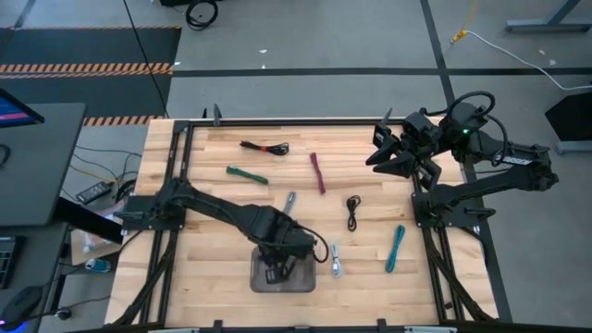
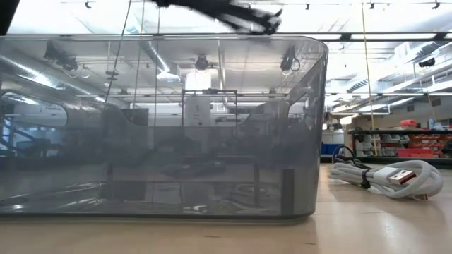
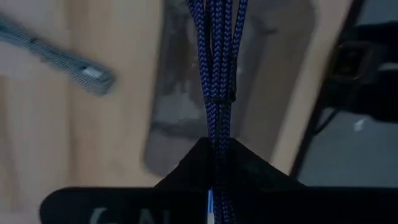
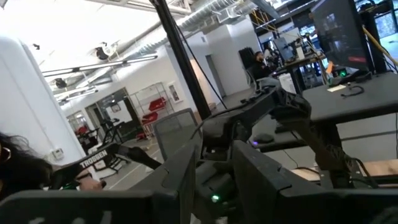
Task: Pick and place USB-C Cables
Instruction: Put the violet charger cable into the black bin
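The left gripper (image 3: 214, 180) hangs over the tray (image 1: 305, 285), jaws clenched on a purple cable (image 3: 216, 74) not yet dropped in, while seven cables lie on the tabletop (image 1: 203, 277) and the right gripper (image 1: 393, 157), jaws released, waits

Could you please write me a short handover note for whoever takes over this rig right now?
Left gripper: over the translucent tray at the table's near edge, shut on a blue-purple braided cable that hangs above the tray, not yet released.
Right gripper: raised at the far right corner, empty; its fingers look apart.
Done: the tray's contents cannot be made out through its wall.
Left on the table: black-red cable, green cable, maroon cable, grey cable, black cable, white cable beside the tray, teal cable.
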You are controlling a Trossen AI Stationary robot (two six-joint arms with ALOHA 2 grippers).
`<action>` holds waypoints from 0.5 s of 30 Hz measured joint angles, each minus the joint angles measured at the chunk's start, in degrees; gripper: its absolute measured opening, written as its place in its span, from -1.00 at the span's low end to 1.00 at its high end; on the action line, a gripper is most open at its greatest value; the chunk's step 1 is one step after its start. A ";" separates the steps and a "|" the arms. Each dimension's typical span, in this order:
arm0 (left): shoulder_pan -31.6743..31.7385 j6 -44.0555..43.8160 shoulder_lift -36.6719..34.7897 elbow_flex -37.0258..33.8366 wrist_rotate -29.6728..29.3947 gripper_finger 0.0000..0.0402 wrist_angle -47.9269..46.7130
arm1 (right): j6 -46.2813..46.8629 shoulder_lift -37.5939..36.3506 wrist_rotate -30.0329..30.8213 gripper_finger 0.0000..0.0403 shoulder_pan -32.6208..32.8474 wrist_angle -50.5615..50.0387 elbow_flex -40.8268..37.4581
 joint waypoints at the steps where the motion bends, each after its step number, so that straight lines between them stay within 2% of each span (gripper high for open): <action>1: -0.27 -1.58 0.00 0.00 0.32 -0.82 1.04 | 0.04 0.00 -0.19 -0.44 0.02 -0.02 0.00; 7: -2.33 -6.53 1.68 -1.02 2.73 -0.82 3.84 | 0.04 0.00 -1.41 -0.44 0.04 -0.41 0.00; 15: -2.99 -6.54 1.74 -14.37 5.20 -0.82 10.44 | 0.06 0.00 -2.75 -0.44 0.11 -0.72 0.00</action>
